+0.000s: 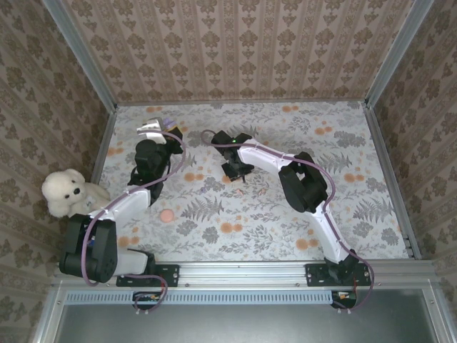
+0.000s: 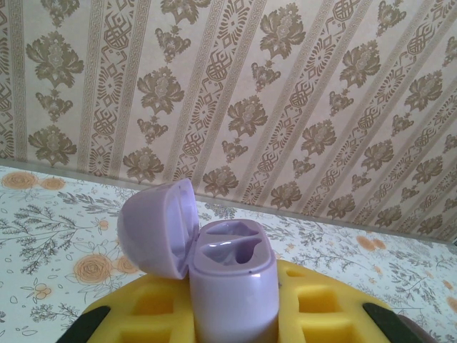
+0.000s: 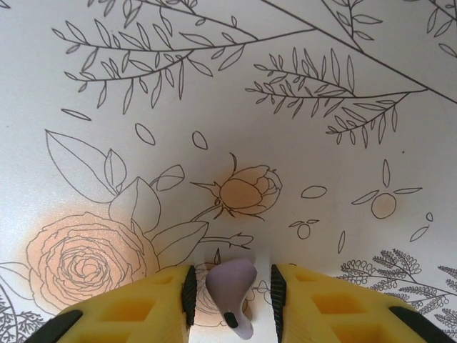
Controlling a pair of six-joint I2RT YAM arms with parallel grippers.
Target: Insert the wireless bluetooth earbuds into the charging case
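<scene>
Right end effector [image 3: 232, 280] spread, straddled the earbud [image 3: 230, 291] lying on the desk [image 3: 321, 107], pads just off it. Pinched the case [image 2: 232, 286] in the left end effector [image 2: 235, 304], lid [image 2: 153, 229] open, sockets seemingly empty. Judged pickup in hand; next needed a pinch, lift and carry leftward. Saw open desk between, walls well apart.
</scene>
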